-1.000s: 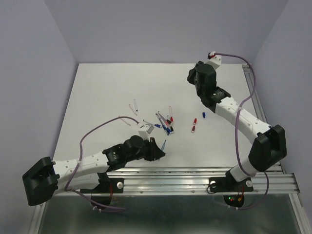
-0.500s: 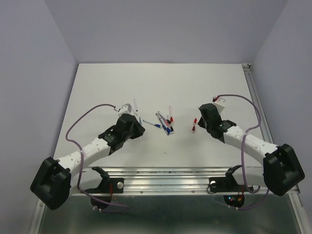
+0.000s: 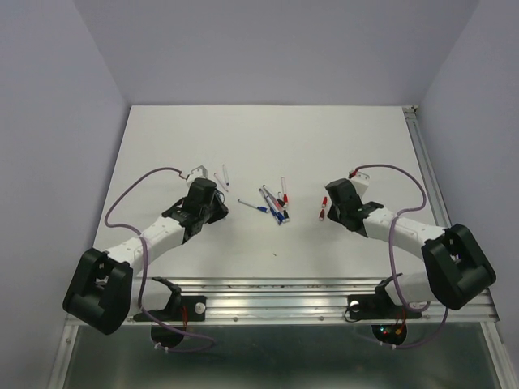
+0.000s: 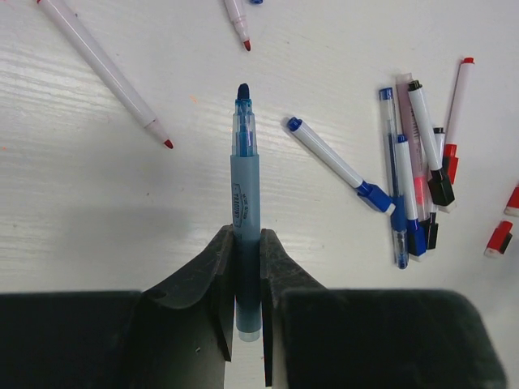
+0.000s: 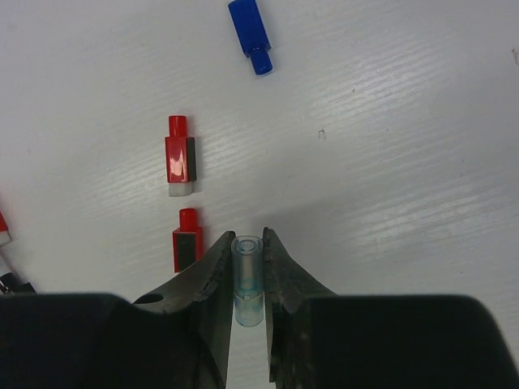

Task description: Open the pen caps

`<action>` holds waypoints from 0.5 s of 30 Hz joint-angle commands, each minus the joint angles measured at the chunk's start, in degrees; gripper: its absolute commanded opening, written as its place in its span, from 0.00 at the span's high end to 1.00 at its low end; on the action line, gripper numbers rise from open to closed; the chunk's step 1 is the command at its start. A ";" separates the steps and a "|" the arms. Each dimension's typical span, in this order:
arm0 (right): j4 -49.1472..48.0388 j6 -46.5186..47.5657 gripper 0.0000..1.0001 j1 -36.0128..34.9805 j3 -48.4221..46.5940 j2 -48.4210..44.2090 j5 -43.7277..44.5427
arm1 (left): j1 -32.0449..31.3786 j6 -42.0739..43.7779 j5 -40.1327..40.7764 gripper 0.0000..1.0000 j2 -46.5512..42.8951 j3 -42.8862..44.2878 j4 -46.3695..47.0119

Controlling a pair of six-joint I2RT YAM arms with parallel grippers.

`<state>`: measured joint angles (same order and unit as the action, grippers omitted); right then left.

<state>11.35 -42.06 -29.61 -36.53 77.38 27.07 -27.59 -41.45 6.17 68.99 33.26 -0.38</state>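
1. Both arms have swung in over the last sec: left one up from the near edge, right one back from the far side; they now flank the loose pile of thin pens (image 3: 274, 204) on the white surface (image 3: 324, 138), well apart from each other.
2. L side: the left gripper (image 4: 246, 243) is almost closed, clamped on the lower barrel of a light-blue plastic pen (image 4: 245, 170); the pen points straight out ahead, dark-blue felt tip bare, no cap on it.
3. R side: the right gripper (image 5: 247, 237) is also almost closed, pinching a small clear bluish plastic cap (image 5: 247, 279), open end facing outward; nothing else is in its grip.
4. Meaning: pen & cap sit in separate grippers, so this pen counts as opened; setting both down looks like the next job.
5. Already loose on the surface by the right gripper: two short red plastic caps (image 5: 180, 166), one just beside its fingers; a blue plastic cap (image 5: 251, 32) lies farther ahead.
6. In the pile several pens appear capped in blue, black & red, e.g. a white-barrelled pen with a blue cap (image 4: 336, 162); prob. a good part of the task remains.
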 commanded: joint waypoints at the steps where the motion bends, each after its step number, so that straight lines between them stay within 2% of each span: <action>1: -2.40 -1.17 0.91 0.16 0.59 1.53 1.22 | 0.44 1.20 0.33 1.00 0.35 2.78 -0.85; 4: -1.69 -1.35 0.89 0.16 1.20 2.07 1.84 | 0.52 1.02 0.33 1.00 1.14 2.78 -0.76; 15: -0.81 -1.88 0.75 0.16 0.06 4.26 1.06 | 1.14 1.20 1.73 1.00 4.04 3.75 -1.02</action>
<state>11.09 -43.35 -29.61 -36.14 80.93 27.24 -27.11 -41.28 6.33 73.43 34.28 -1.28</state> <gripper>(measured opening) 0.246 0.222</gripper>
